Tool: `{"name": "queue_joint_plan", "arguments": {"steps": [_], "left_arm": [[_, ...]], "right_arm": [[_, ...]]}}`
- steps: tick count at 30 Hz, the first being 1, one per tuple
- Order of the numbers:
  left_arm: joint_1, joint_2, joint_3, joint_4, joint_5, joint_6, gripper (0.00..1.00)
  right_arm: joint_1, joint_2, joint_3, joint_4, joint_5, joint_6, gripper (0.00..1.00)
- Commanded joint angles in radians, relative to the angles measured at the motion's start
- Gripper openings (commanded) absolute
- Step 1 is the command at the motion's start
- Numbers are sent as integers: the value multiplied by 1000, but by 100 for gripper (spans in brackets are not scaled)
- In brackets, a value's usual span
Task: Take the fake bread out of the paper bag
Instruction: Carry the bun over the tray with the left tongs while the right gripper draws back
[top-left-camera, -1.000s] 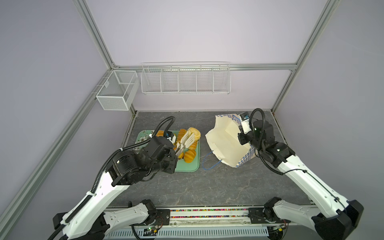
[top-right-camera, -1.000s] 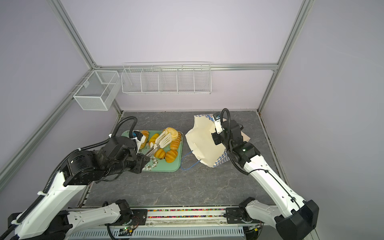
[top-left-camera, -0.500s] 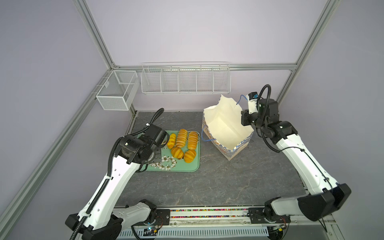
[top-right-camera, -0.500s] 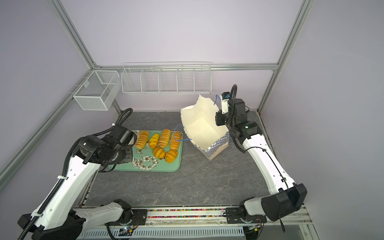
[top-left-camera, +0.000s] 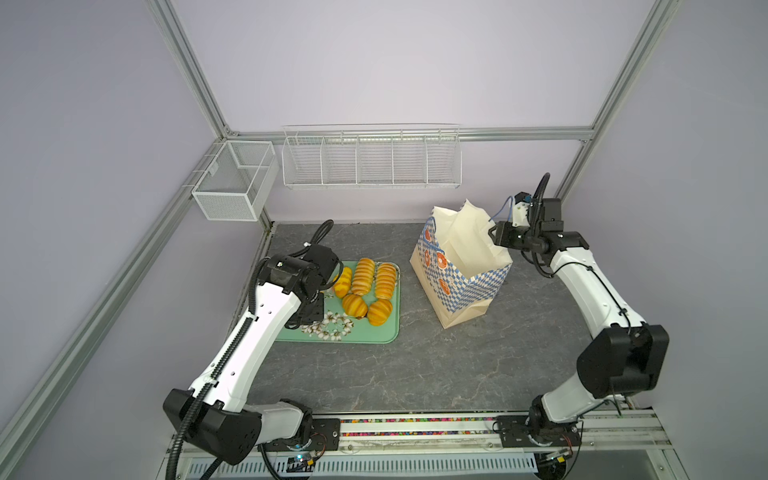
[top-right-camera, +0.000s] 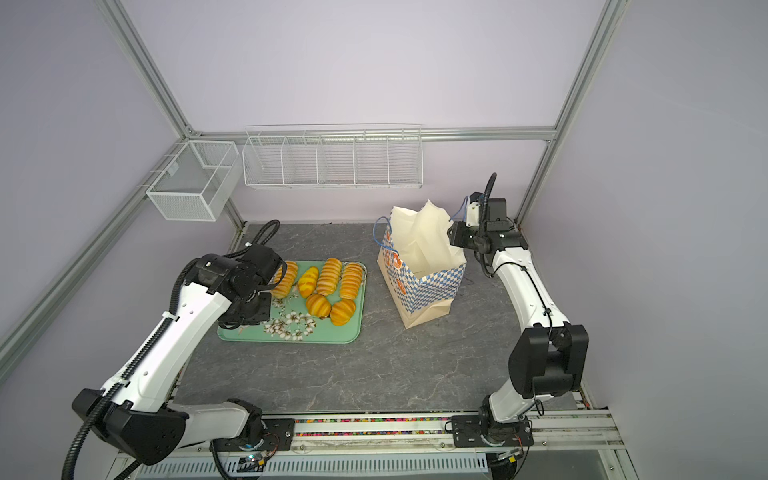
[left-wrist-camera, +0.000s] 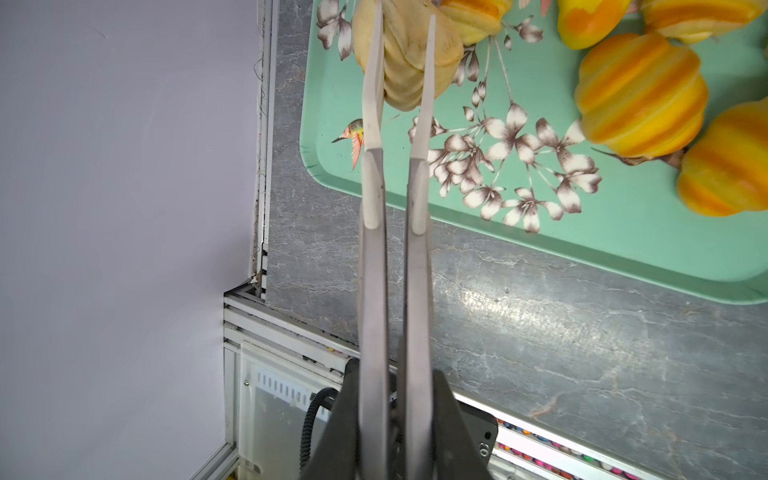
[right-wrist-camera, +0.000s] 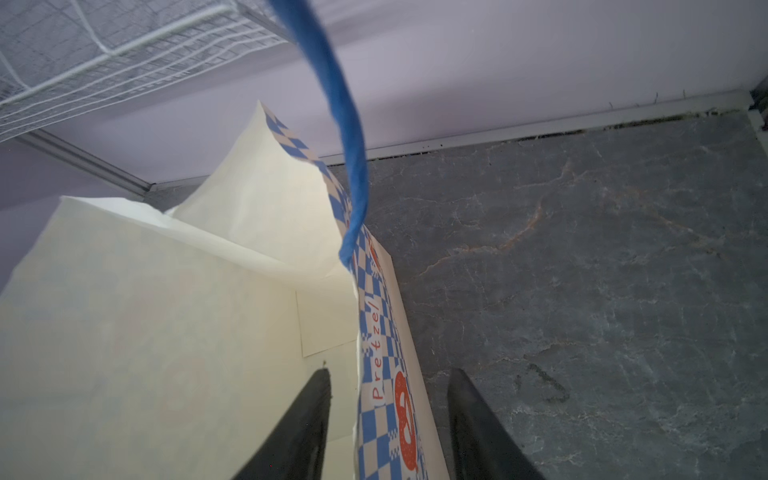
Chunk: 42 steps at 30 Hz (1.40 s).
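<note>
The paper bag stands upright and open-mouthed at the back right, and no bread shows in the part of its inside that I can see. My right gripper is open astride the bag's rim, one finger inside and one outside. A blue cord handle hangs past the wrist. Several fake bread loaves and two buns lie on the green tray. My left gripper holds a pair of tongs, their tips over a pale loaf; its arm hides it in both top views.
A white wire rack hangs on the back wall and a mesh box on the left wall, above the table. The tray lies close to the left wall. An equipment rail runs along the front edge.
The bag went from tipped toward the tray to upright. The right gripper opened astride the bag's edge. The left arm drew back from mid-tray to its left side.
</note>
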Motion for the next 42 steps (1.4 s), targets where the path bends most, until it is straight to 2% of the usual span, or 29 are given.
{"name": "queue_joint_plan", "arguments": {"steps": [1, 9, 17, 23, 28, 31, 39, 42], "left_arm": [[10, 52, 6, -145, 3, 36, 0], [11, 90, -7, -146, 25, 29, 0], [11, -13, -32, -148, 118, 39, 0], [11, -82, -118, -150, 243, 36, 0], [9, -109, -139, -150, 285, 41, 0], [11, -79, -114, -148, 266, 50, 1], [10, 62, 15, -147, 198, 99, 24], [9, 102, 78, -147, 181, 112, 28]], "right_arm": [[0, -49, 48, -25, -49, -18, 55], [0, -87, 63, -54, -110, -36, 58], [-1, -151, 41, -61, -112, -48, 59], [-1, -203, 6, -68, -92, -58, 59], [-1, -233, -15, -87, -81, -68, 59], [0, -246, -29, -93, -76, -70, 60], [0, -269, -49, -95, -59, -72, 60], [-1, -276, -49, -93, -49, -72, 60]]}}
